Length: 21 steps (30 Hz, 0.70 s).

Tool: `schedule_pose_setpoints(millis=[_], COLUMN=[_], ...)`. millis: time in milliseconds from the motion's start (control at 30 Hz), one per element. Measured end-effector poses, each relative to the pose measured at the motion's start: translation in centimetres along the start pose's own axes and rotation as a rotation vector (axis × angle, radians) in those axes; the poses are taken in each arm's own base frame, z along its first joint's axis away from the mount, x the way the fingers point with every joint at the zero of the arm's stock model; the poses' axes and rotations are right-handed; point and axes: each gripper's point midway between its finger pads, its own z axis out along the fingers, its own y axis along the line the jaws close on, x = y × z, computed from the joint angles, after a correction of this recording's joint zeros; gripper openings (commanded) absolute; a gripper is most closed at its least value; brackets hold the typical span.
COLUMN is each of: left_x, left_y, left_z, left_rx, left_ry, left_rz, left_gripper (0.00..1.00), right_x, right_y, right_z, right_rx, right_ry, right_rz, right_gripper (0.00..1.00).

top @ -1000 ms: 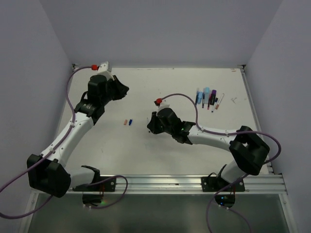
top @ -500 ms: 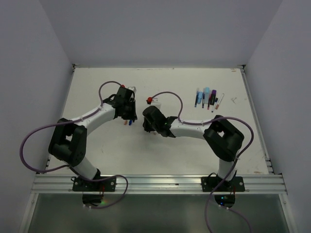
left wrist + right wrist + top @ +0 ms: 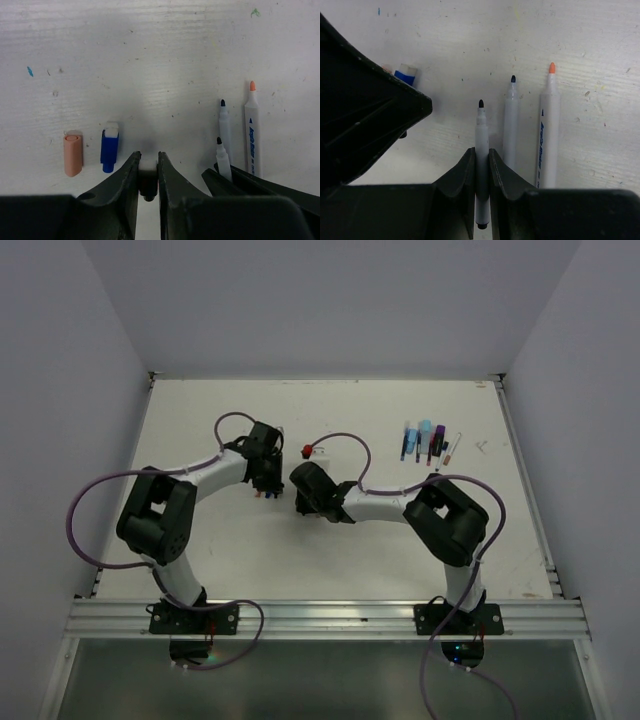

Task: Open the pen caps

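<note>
In the left wrist view my left gripper (image 3: pixel 148 156) is shut on a stubby black pen cap (image 3: pixel 148 176) with a white end, held just above the table. An orange cap (image 3: pixel 73 155) and a blue cap (image 3: pixel 110 148) lie to its left. My right gripper (image 3: pixel 481 151) is shut on a thin white pen (image 3: pixel 481 125) whose black tip is bare. Beside it lie two uncapped pens, one dark-tipped (image 3: pixel 510 120) and one orange-tipped (image 3: pixel 548 135). From above, the left gripper (image 3: pixel 266 478) and the right gripper (image 3: pixel 306 496) stand close together at mid-table.
Several capped pens and markers (image 3: pixel 428 440) lie in a row at the back right of the white table (image 3: pixel 200 570). The left gripper's dark body (image 3: pixel 365 115) fills the left of the right wrist view. Grey walls enclose the table.
The left arm has swung from the back left corner to mid-table, next to the right gripper. The right gripper has shifted slightly left. In the last half second little moved.
</note>
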Motion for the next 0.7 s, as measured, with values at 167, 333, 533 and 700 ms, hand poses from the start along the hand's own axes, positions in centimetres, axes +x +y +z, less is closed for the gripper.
schedule_pose_setpoints(millis=[167,333,533,700], left_x=[0.1,0.4,0.0,-0.5], left_y=[0.2,0.4,0.4,0.3], left_z=[0.8,1.2,1.2,1.0], left_rx=[-0.015,-0.025,-0.027,-0.038], left_ry=[0.012,0.023,0.015,-0.002], left_rz=[0.0,0.0,0.0,0.003], left_gripper=[0.25,0.29,0.32,0.37], right_x=[-0.1,-0.2,-0.3,-0.3], right_y=[0.1,0.1,0.2,0.2], right_z=[0.4,0.9,0.9,0.9], right_rx=[0.006,0.014,0.012,0.012], right_ry=[-0.008,-0.016,-0.019,-0.021], right_rz=[0.011,0.015,0.018,0.016], right_gripper=[0.17,0.19,0.27,0.28])
